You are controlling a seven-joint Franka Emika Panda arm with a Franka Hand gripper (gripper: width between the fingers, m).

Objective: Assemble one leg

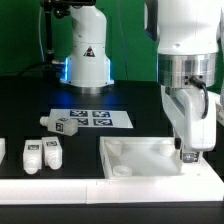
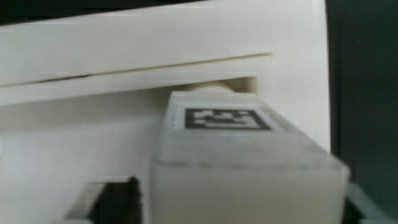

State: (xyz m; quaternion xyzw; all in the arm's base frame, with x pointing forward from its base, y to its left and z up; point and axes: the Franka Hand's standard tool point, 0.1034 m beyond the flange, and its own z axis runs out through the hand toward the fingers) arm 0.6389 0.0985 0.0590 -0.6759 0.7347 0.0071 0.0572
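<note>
My gripper (image 1: 188, 152) hangs low over the right-hand corner of the large flat white panel (image 1: 140, 157), as the exterior view shows it. In the wrist view the gripper (image 2: 240, 205) is opening around a white leg (image 2: 222, 150), whose black-and-white tag (image 2: 228, 119) faces the camera. The leg's far end meets the panel's (image 2: 107, 120) raised rim. One dark finger (image 2: 118, 200) shows beside the leg. In the exterior view the leg is mostly hidden by the fingers.
Three more white legs lie on the black table: one (image 1: 62, 124) beside the marker board (image 1: 98, 118) and two (image 1: 32, 153), (image 1: 52, 151) near the front at the exterior view's left. A white robot arm (image 1: 88, 55) stands at the back.
</note>
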